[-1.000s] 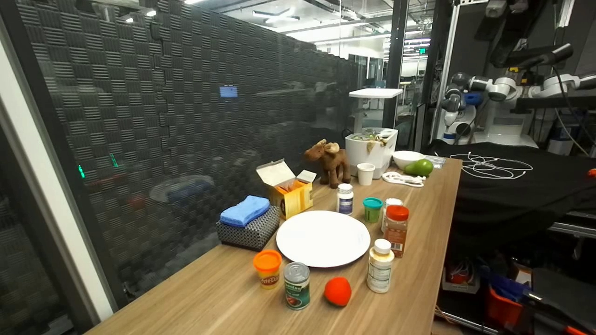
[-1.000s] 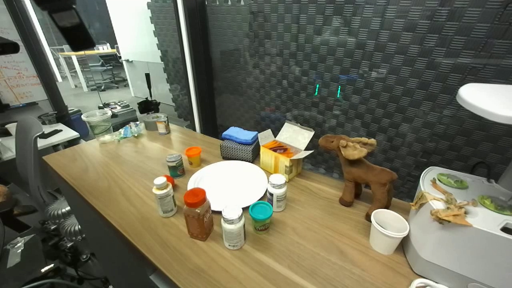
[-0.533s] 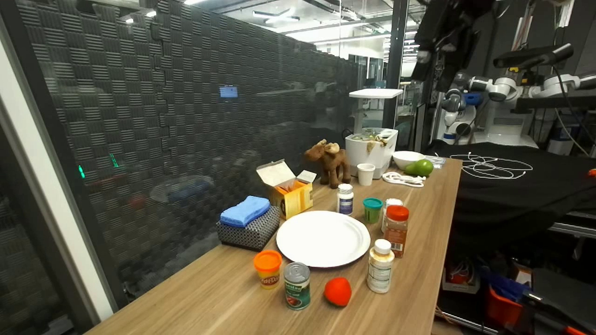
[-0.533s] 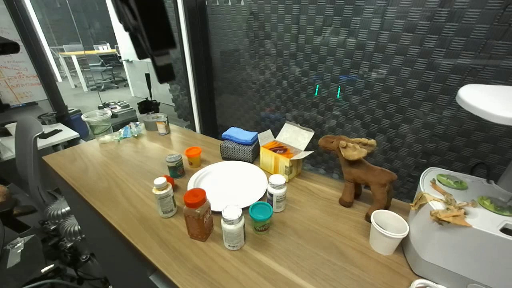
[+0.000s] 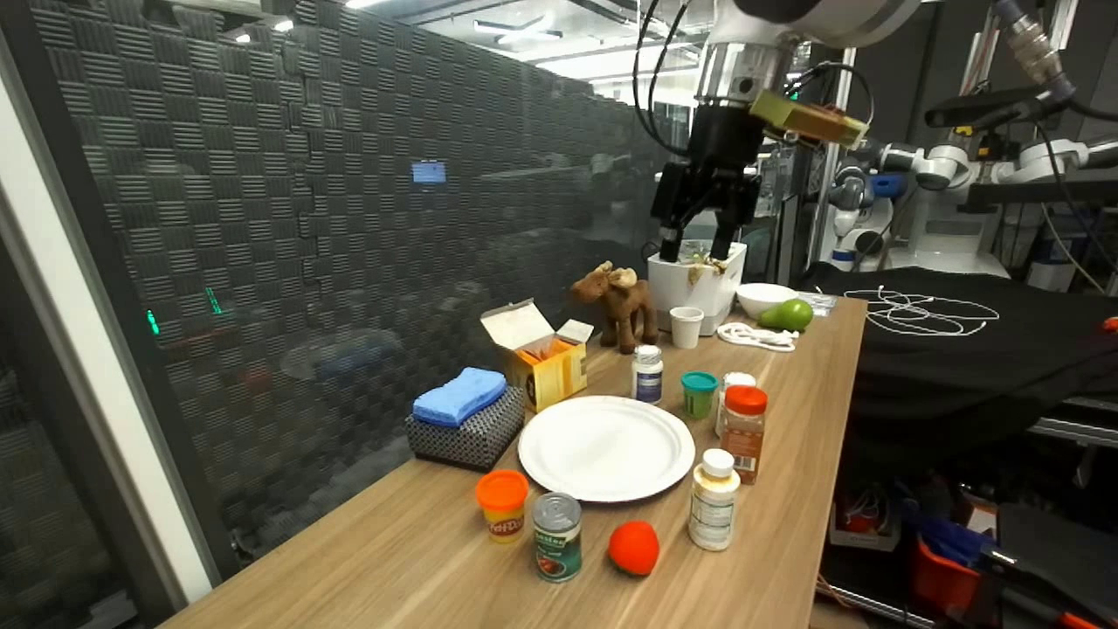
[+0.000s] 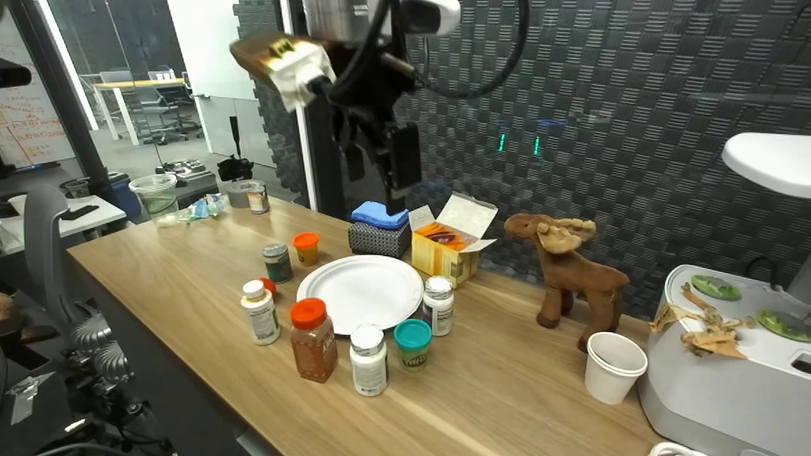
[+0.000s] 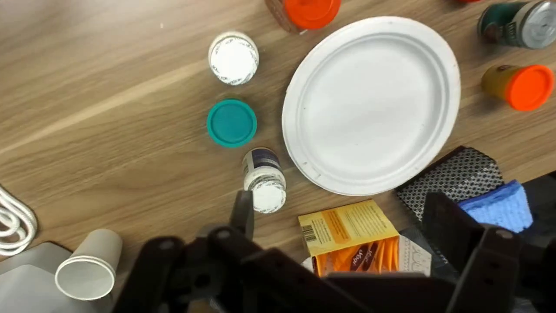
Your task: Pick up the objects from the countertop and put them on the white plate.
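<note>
The arm (image 5: 834,22) extends downward from overhead. The wrist (image 5: 727,131) is positioned well above the level of the white plate (image 7: 373,104). The gripper (image 5: 695,251) is suspended beneath the wrist, higher than the plate. The fingers (image 7: 242,217) point downward, jaws spread wide; in the wrist view, they end short of the plate.

Red-lidded jar (image 7: 312,11), cropped at wrist view's top; ball (image 6: 270,286), partly hidden, in an exterior view
</note>
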`<state>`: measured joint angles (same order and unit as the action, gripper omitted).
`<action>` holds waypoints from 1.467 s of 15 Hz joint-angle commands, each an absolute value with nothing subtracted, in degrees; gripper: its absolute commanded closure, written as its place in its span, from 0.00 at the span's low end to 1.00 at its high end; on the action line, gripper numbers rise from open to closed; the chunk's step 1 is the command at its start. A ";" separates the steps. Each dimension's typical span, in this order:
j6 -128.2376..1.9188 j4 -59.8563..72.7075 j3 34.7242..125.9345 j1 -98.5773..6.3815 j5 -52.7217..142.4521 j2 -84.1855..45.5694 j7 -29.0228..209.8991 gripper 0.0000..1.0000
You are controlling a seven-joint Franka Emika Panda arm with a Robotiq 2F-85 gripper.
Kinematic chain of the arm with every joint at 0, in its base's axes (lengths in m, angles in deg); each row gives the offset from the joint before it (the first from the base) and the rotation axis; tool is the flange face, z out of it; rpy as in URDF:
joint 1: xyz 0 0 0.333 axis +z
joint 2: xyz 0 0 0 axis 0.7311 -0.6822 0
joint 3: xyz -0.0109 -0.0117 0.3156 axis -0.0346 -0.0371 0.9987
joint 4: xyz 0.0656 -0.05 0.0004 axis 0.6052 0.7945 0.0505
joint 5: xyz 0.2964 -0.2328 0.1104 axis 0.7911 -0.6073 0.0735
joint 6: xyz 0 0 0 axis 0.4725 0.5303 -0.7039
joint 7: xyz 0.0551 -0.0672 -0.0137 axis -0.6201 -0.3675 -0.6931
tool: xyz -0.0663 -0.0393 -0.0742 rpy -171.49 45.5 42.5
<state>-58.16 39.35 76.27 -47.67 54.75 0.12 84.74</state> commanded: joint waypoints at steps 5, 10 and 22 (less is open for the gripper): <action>-68.61 33.81 78.87 -48.21 48.08 -13.86 90.43 0.00; -70.28 31.34 78.14 -47.74 43.15 -19.26 94.43 0.00; -67.55 25.58 78.18 -48.58 43.87 -25.52 94.22 0.00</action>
